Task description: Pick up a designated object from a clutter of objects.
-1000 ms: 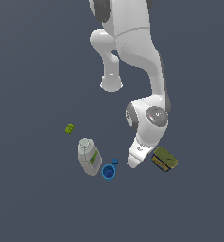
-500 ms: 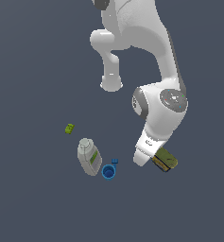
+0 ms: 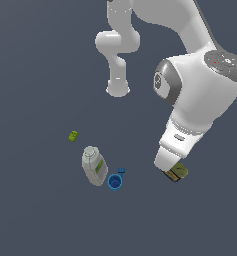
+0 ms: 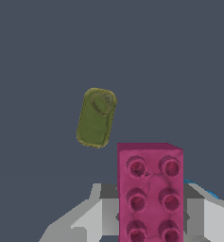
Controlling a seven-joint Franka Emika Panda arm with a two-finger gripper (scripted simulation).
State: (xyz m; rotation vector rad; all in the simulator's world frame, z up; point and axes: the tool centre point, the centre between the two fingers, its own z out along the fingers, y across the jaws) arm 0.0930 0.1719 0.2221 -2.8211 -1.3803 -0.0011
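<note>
Exterior view: my arm's wrist fills the exterior view's right, with the gripper hanging low over the dark floor. Just under its tip I see the olive-yellow tin, partly covered by the hand. Well apart toward the exterior view's left stands the grey bottle upright, green label on its side. The blue cup sits just beside the bottle's base. The lime-green brick rests alone, farther left, apart from the bottle. I cannot find the magenta brick here; the hand hides that spot. I cannot tell from this angle how the jaws stand.

Wrist view: the magenta brick fills the near part of the frame, 6 studs showing in 2 rows, its long sides flanked by the grey fingers. The fingers sit against it on both sides, so I read the claw as clamped on the brick. Beyond it the olive-yellow tin lies flat on the floor, clear of the brick. A sliver of blue peeks past the brick's edge.
</note>
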